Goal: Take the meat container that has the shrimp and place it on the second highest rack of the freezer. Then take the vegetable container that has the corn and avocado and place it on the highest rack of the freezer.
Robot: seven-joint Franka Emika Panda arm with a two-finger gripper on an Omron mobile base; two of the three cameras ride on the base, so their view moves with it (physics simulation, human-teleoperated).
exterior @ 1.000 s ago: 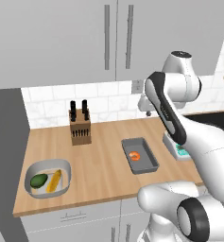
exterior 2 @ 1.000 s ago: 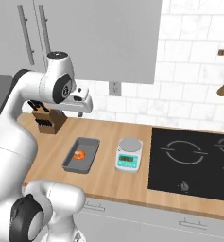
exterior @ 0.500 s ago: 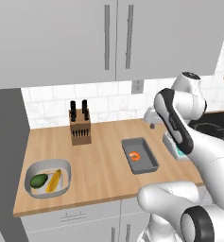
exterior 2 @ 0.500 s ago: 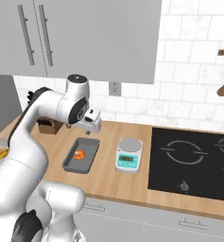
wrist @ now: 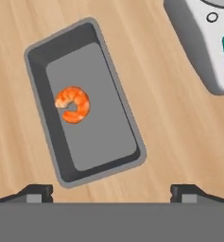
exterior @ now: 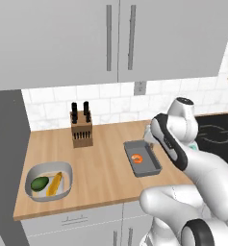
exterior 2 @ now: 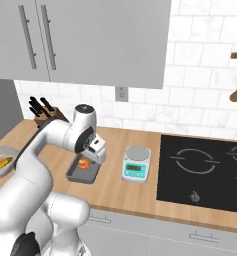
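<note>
Overhead, shrimp [wrist: 73, 105] curls inside meat container [wrist: 112, 82].

Kitchen scale [wrist: 209, 42] beyond the jaws and to their right, cut off by the hand view's top and right edges, its display partly out of frame, gripper fingertips [wrist: 35, 193] barely clearing the bottom band

Arm swung down and forward from raised pose near wall toward wooden counter [exterior: 106, 158]. Elbow dropped; hand lowered over dark meat container [exterior: 142, 158]. Gripper [wrist: 111, 189] ended above tray's near end, jaws spread wide, nothing between them. Shrimp [wrist: 73, 104] and tray came into hand view, with kitchen scale [exterior 2: 136, 163] beside.
</note>
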